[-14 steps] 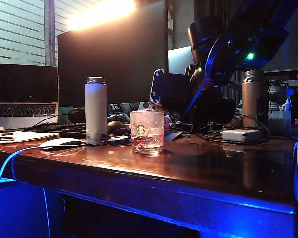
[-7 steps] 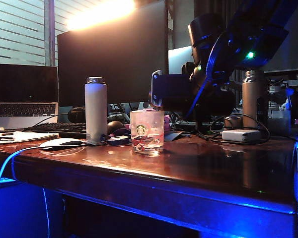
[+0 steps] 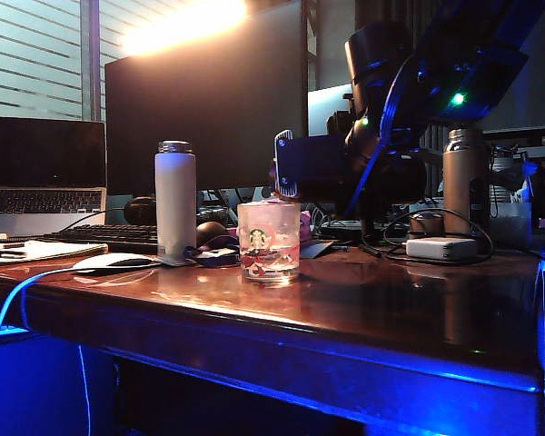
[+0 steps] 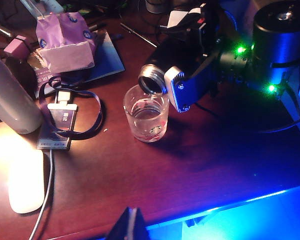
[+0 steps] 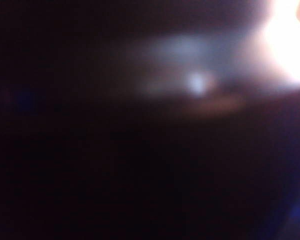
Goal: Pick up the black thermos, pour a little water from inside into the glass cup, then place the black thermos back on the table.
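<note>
**A:** Which step is this?

**B:** The pour, I'd say. The right gripper (image 4: pixel 190 82) is clamped around the black thermos (image 4: pixel 162 80) and has it tipped nearly level, its shiny metal mouth hanging just over the rim of the glass cup (image 4: pixel 146 120). In the exterior view the thermos (image 3: pixel 313 168) sits above and just to the right of the cup (image 3: pixel 269 241).

**A:** Where is the cup on the table (image 3: pixel 363 309)?

**B:** Set back from the rounded front edge, about midway along it, just beside the white flask (image 3: pixel 175 202) and well apart from the bronze-tan flask (image 3: pixel 463 182) toward the back right corner.

**A:** Is water in the cup?

**B:** The left wrist view shows a little clear liquid at the bottom. I can't make out a stream, and the right wrist view is too dark and blurred to help.

**A:** And the left gripper?

**B:** Only its dark tip (image 4: pixel 130 225) shows, hanging over the front edge, away from everything. The fingers look pressed together, holding nothing.

**A:** What does the next move call for?

**B:** Since only a little water is wanted, probably rolling the thermos upright with its mouth kept over the cup, then setting it on bare tabletop clear of the cup and the lanyard (image 4: pixel 70 117).
</note>
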Motion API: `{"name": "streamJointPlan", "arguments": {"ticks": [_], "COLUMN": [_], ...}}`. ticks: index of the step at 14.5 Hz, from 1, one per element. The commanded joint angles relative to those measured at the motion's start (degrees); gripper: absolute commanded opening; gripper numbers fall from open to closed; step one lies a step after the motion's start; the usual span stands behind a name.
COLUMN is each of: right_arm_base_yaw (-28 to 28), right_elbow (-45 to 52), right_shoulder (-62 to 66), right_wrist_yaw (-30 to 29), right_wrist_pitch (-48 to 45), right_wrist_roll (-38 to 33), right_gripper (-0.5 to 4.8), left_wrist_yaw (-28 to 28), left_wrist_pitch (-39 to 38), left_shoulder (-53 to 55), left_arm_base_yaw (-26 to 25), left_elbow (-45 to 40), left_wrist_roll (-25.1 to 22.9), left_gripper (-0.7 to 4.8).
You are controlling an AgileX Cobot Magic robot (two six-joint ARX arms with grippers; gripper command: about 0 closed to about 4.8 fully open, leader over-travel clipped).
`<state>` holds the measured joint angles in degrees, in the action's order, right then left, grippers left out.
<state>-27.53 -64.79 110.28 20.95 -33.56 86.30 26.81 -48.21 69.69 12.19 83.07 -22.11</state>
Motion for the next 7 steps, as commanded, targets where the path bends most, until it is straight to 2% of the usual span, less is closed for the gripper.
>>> {"name": "streamJointPlan", "arguments": {"ticks": [1, 7], "right_arm_base_yaw": [-0.09, -0.07], "right_elbow": [-0.13, -0.83], "right_shoulder": [-0.17, -0.17], "right_wrist_yaw": [-0.57, -0.55], "right_wrist_pitch": [0.68, 1.6], "right_wrist_roll": [5.07, 3.72], "right_gripper": [0.76, 0.76], "left_wrist_yaw": [0.22, 0.22], "left_wrist_pitch": [0.72, 0.72], "left_shoulder": [-0.15, -0.15], "left_arm_base_yaw": [0.0, 0.0], "left_elbow": [0.2, 0.2], "left_wrist_roll": [-0.17, -0.17], "left_gripper": [-0.03, -0.03]}}
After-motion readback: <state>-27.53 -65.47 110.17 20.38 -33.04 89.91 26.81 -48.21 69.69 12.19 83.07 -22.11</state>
